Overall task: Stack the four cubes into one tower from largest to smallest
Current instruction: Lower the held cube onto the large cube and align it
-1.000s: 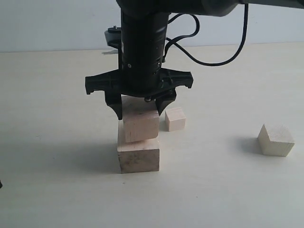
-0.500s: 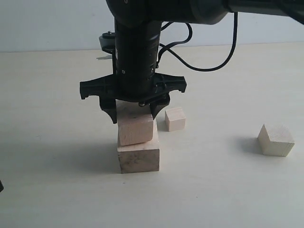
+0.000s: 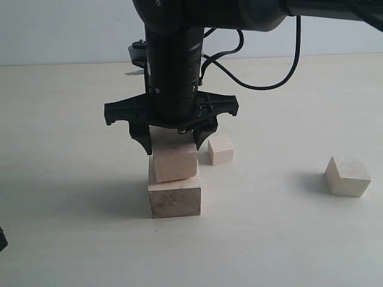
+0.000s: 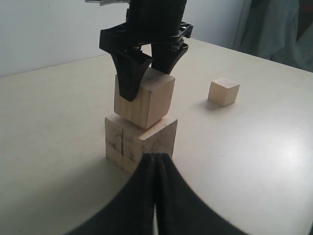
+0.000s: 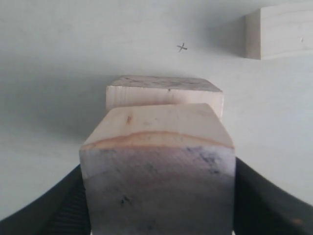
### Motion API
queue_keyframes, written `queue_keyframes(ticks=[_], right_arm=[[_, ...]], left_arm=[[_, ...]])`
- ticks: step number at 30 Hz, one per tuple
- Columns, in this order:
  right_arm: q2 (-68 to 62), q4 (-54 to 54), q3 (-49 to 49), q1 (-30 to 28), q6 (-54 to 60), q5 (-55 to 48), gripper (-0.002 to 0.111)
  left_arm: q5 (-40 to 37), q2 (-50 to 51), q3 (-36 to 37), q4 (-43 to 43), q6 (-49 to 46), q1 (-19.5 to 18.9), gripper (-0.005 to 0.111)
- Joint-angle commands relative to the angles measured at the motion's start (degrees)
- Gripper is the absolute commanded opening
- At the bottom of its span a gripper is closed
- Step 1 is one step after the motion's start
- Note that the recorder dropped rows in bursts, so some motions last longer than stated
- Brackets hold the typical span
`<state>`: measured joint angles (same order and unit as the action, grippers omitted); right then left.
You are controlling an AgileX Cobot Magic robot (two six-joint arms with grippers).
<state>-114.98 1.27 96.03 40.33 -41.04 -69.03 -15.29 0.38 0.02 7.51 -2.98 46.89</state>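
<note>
Black right hand (image 3: 172,145) vertical around tilted second cube (image 3: 175,164).

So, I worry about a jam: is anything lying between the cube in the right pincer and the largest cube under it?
Nothing visible: the held cube rests tilted, straight on the largest cube.

The right arm (image 3: 251,9) reaches in from the upper right and its wrist turns straight down. The right gripper (image 3: 173,148) hangs vertical, its fingers clamped on either side of the second-largest cube (image 3: 175,166). The left gripper (image 4: 155,159) sits off to the side, with its jaws pressed fully together.
</note>
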Motion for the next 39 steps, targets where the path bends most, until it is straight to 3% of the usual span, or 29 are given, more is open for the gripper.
queue_keyframes(ticks=[1, 39], right_arm=[[0.19, 1.28, 0.39, 0.72, -1.11, 0.46, 0.0], [0.35, 1.26, -1.93, 0.96, -4.73, 1.29, 0.0]], left_arm=[[-0.04, -0.38, -0.02, 0.25, -0.02, -0.09, 0.0], [-2.76, -0.38, -0.02, 0.25, -0.02, -0.09, 0.0]])
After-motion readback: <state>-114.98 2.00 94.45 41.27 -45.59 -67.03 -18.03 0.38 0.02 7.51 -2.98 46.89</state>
